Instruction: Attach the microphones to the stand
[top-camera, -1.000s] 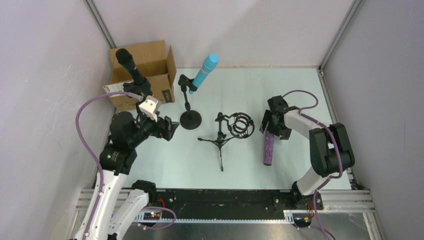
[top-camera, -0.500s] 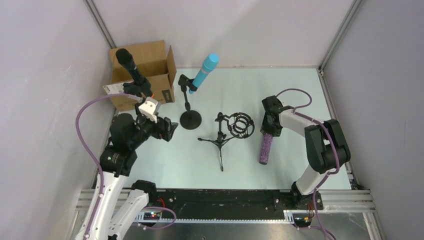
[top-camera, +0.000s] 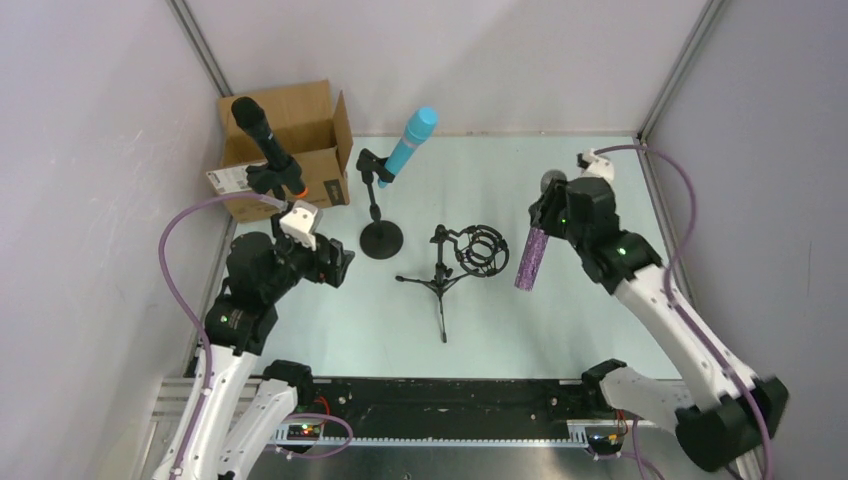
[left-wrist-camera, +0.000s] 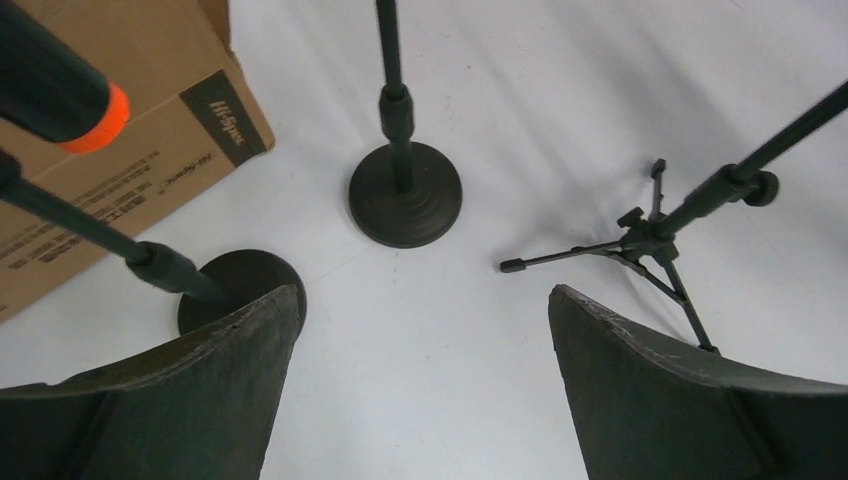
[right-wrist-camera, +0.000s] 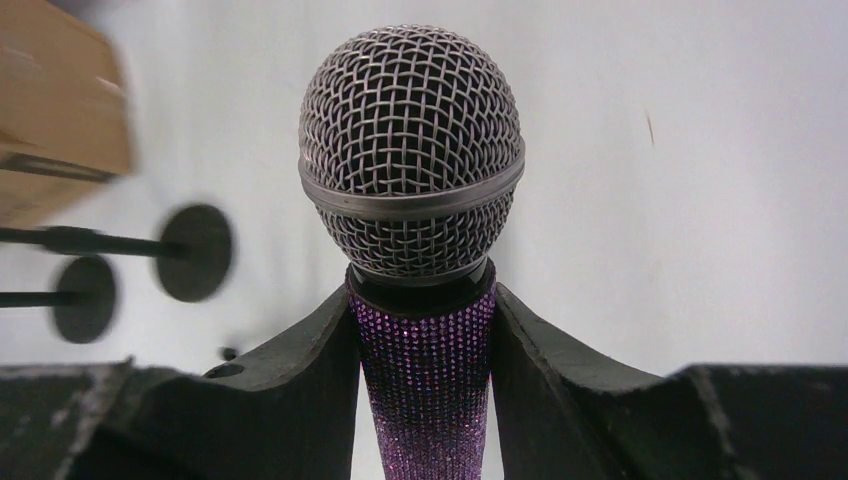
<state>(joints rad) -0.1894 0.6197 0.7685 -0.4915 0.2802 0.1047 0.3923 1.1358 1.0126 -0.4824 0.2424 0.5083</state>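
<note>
Lifting off the surface (top-camera: 470, 335), the glittery purple microphone (top-camera: 530, 258) now hangs from the right gripper (top-camera: 543, 215), clamped just below its head. A second ago it lay flat. The empty tripod stand (top-camera: 468, 255) stands just beside it, likely its mount. The left gripper (top-camera: 335, 262) gapes wide, holding nothing.

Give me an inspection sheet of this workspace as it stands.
Surface: pale table, no spills seen.
Job's things: black microphone and turquoise microphone each clipped on a round-base stand; tripod stand with its shock mount empty.
Clutter: open cardboard box, far left corner.
Grippers: left gripper open, empty; right gripper shut on purple microphone below its mesh head.
Cables: purple cable loops beside each arm.
Surroundings: plain walls, metal frame posts.
</note>
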